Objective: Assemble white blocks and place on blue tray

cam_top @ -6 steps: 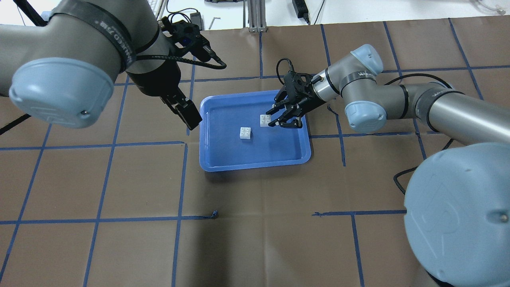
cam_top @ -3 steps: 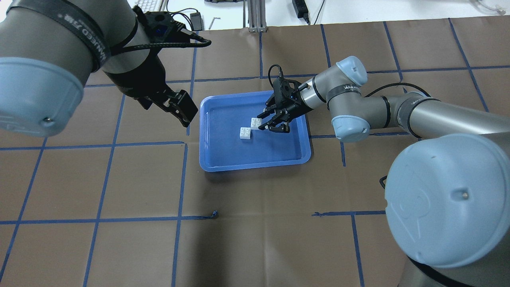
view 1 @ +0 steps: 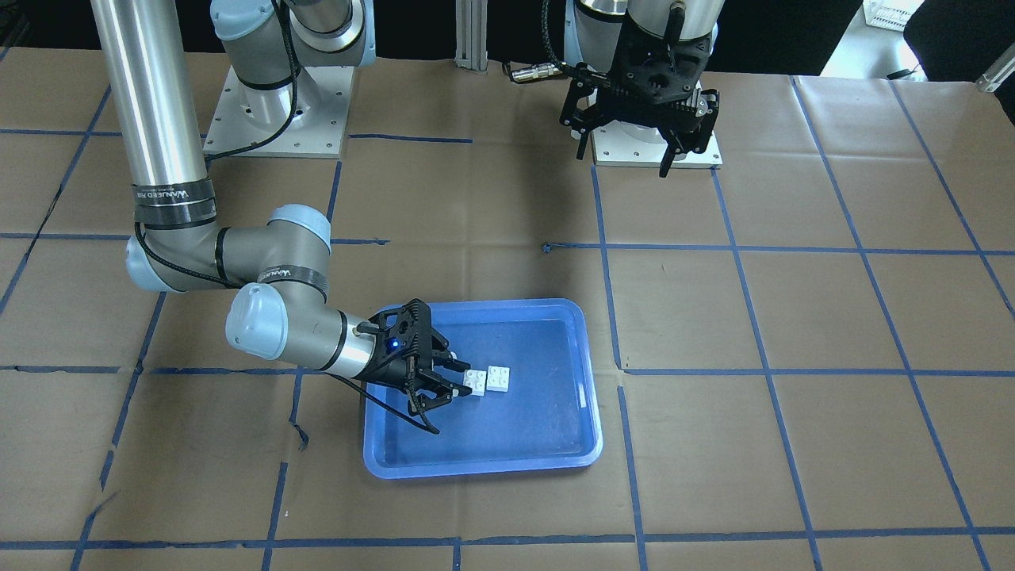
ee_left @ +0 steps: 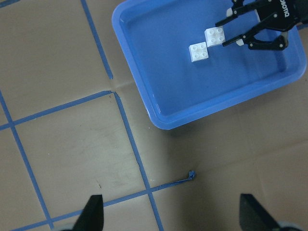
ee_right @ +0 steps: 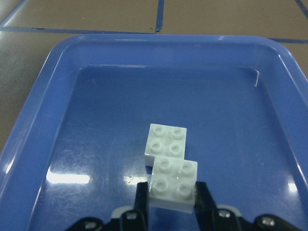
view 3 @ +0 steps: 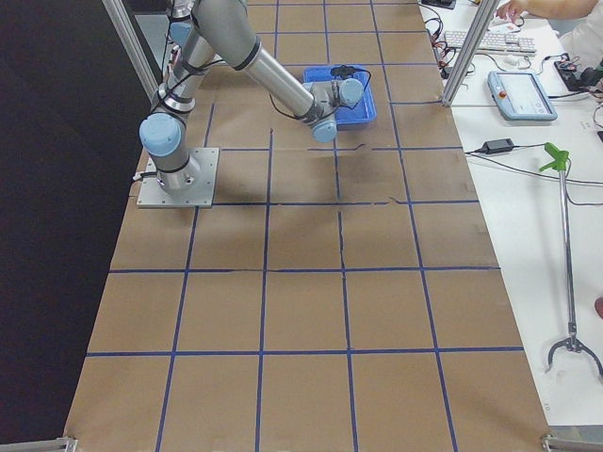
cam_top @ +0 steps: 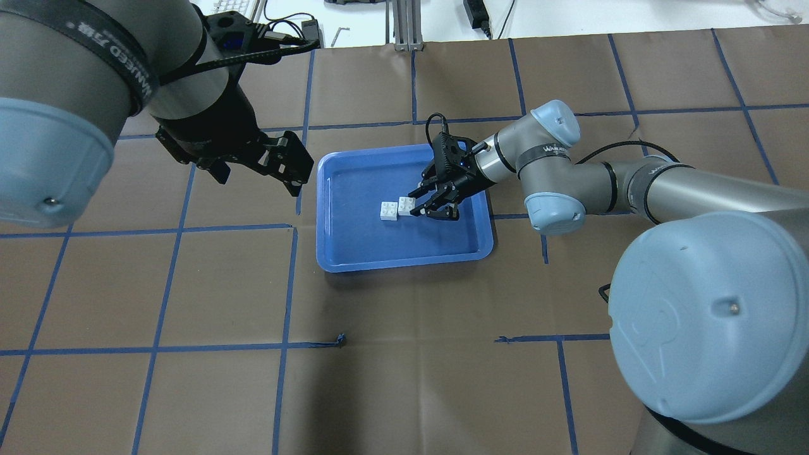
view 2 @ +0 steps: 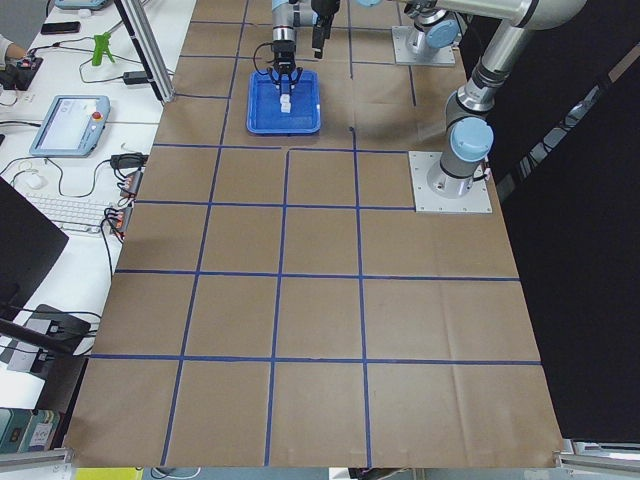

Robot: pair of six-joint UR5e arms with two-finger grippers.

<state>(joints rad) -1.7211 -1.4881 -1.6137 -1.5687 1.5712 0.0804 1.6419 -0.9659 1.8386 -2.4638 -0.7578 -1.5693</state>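
The blue tray [cam_top: 404,264] lies mid-table and also shows in the front view [view 1: 484,466]. One white block [cam_top: 389,211] rests on its floor. My right gripper [cam_top: 422,205] is low inside the tray, shut on the second white block [cam_top: 406,203]. It holds that block right beside the resting one, partly overlapping its near edge in the right wrist view. There the held block [ee_right: 173,185] sits between the fingers [ee_right: 141,199], with the other block [ee_right: 166,143] just beyond. My left gripper [cam_top: 287,164] is open and empty, raised to the left of the tray.
The table is covered in brown paper with a grid of blue tape lines [cam_top: 287,284]. A torn tape end [cam_top: 341,340] lies in front of the tray. Cables and small devices [cam_top: 310,28] sit past the table's far edge.
My right gripper has carried its white block slightly down and leftward until it is next to the resting block. My left arm has swung and drawn slightly away from the tray.
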